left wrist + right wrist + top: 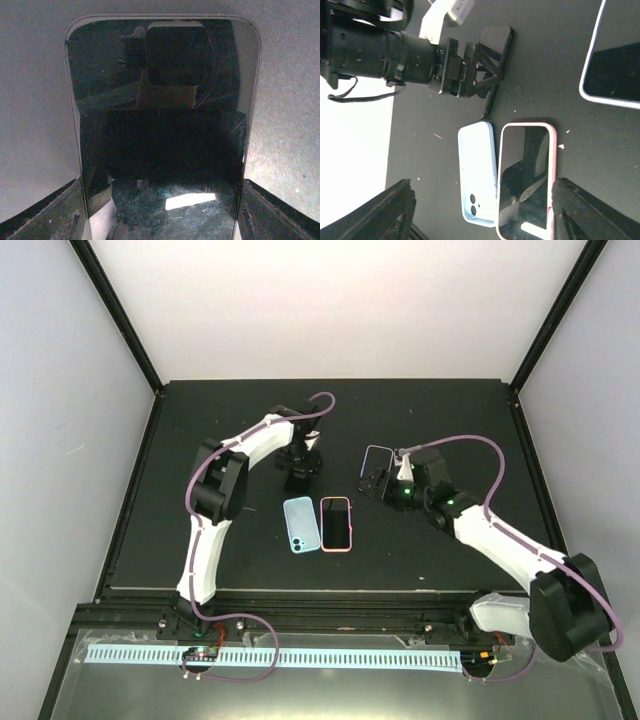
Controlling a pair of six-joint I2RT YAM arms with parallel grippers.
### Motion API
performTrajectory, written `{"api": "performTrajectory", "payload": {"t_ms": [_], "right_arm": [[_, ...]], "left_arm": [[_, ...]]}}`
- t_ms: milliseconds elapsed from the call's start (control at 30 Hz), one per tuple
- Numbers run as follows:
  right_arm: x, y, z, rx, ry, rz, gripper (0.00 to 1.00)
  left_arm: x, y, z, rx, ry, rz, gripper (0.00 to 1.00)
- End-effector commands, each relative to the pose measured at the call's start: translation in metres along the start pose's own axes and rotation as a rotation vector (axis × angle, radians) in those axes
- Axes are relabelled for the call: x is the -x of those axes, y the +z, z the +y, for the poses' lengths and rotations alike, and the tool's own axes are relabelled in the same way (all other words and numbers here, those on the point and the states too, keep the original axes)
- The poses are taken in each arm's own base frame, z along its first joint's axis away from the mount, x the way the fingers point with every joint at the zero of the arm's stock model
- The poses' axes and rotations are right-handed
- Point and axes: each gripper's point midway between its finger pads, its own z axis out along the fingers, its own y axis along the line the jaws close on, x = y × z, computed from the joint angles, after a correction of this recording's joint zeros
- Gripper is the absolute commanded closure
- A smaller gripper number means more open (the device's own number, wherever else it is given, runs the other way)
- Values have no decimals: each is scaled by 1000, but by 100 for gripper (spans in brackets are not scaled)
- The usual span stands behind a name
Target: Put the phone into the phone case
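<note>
Left end effector: astride the phone's long edges; I cannot tell whether it is grasping yet.
Phone: at 12 o'clock of the blue handset, screen facing the wrist, probably taken by its sides to leave its back free for seating.
Pink case: flat on the worktop, just at 3 o'clock of the blue handset.
Right end effector: released, holding nothing, at 2 o'clock of the pink case, probably ready to steady it.

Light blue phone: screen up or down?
Down. The light blue phone lies flat, its back and two camera lenses facing up.
</note>
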Motion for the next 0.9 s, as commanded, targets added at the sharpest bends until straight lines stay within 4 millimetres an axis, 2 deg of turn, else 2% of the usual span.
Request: {"api": "performTrajectory", "payload": {"t_ms": [0, 167, 300, 567, 867], "right_arm": [[-3, 18, 19, 79, -28, -10, 34], [-23, 51, 35, 121, -83, 50, 42], [-32, 75, 40, 120, -64, 98, 47], [-39, 105, 52, 183, -9, 140, 54], [-42, 121, 46, 137, 22, 157, 63]], "left_arm": [[7, -41, -8, -144, -91, -66, 34], [2, -66, -17, -245, -147, -124, 35], [-4, -74, -20, -280, -198, -141, 36], [-24, -80, -38, -456, -288, -149, 37], [-37, -91, -49, -546, -313, -139, 38]]}}
